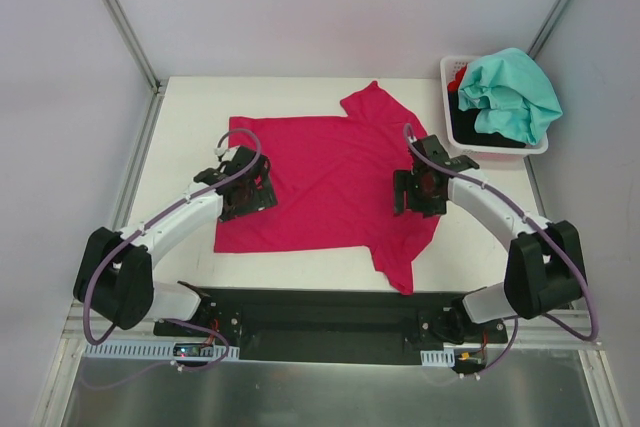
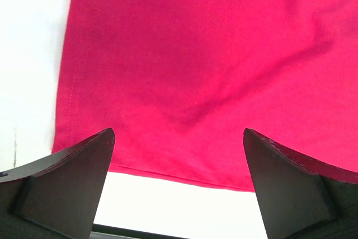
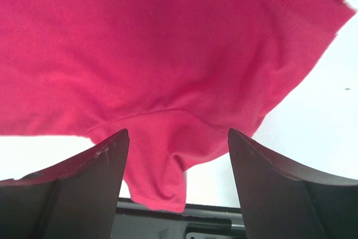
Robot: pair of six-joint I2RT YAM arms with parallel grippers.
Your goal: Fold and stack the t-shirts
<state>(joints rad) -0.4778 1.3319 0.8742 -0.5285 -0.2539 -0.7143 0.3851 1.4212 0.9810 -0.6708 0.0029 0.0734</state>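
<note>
Plainly, the magenta t-shirt (image 1: pixel 320 182) lay flat at the middle of the surface (image 1: pixel 190 117), hem toward 9 o'clock, sleeves toward 3. The left claw (image 2: pixel 178 132) hung spread over the hem end and the right claw (image 3: pixel 177 132) spread over the sleeve end, neither pinching anything. Light, limp cloth would likely sag, so hem corners and shoulders looked the best holds. The teal t-shirt (image 1: pixel 510 92) was heaped in the basket (image 1: pixel 447 72) at 2 o'clock.

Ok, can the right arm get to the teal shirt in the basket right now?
Probably yes: the teal shirt lies on top of the basket, uncovered, and the right gripper is open and empty.
</note>
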